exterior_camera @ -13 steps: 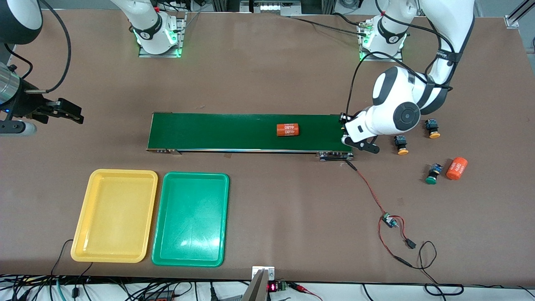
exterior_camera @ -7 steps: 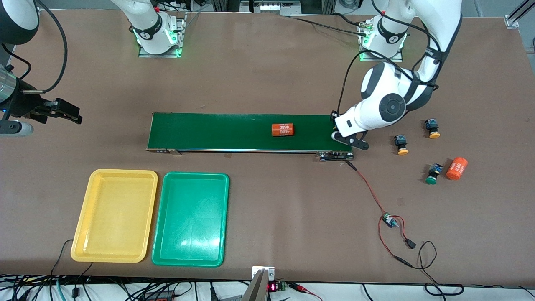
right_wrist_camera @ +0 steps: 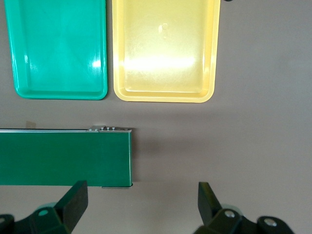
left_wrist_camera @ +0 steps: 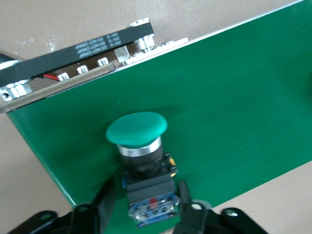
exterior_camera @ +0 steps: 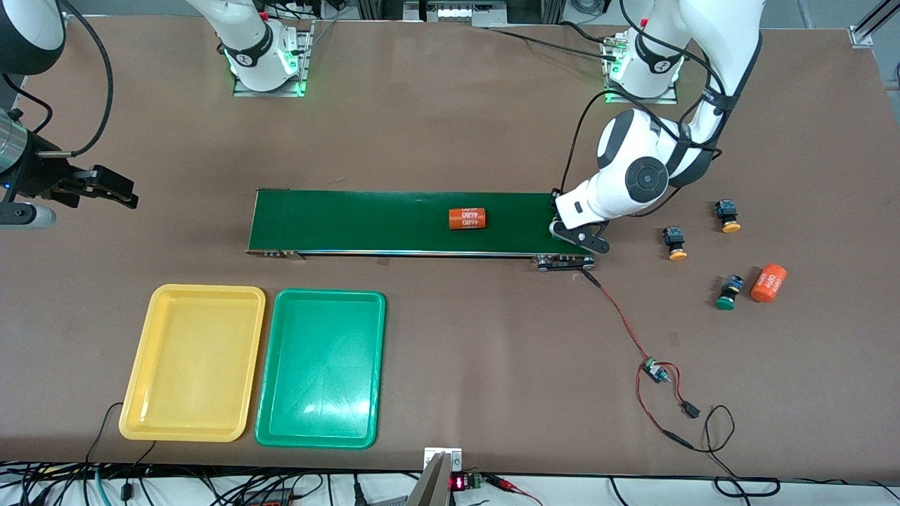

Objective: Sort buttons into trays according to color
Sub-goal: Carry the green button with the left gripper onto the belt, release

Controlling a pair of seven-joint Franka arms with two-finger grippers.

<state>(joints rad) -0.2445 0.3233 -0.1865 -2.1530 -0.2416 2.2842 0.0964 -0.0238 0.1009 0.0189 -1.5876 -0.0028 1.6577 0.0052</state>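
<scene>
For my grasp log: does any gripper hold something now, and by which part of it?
The left gripper, over the conveyor belt, has let go of a green-capped button with a black-and-blue body. The right gripper is open, holding nothing.

The long conveyor belt (exterior_camera: 415,223) is dark green, carrying an orange cylinder (exterior_camera: 467,218) with white print. Between the black fingers (left_wrist_camera: 187,214) of the left gripper (left_wrist_camera: 146,214), a push-button switch (left_wrist_camera: 141,161) has a green cap, silver collar and black-and-blue body. Under the right gripper (right_wrist_camera: 141,204), the brown table (right_wrist_camera: 263,126) bears one glossy yellow plastic tray (right_wrist_camera: 165,48) and one green plastic tray (right_wrist_camera: 58,48).
</scene>
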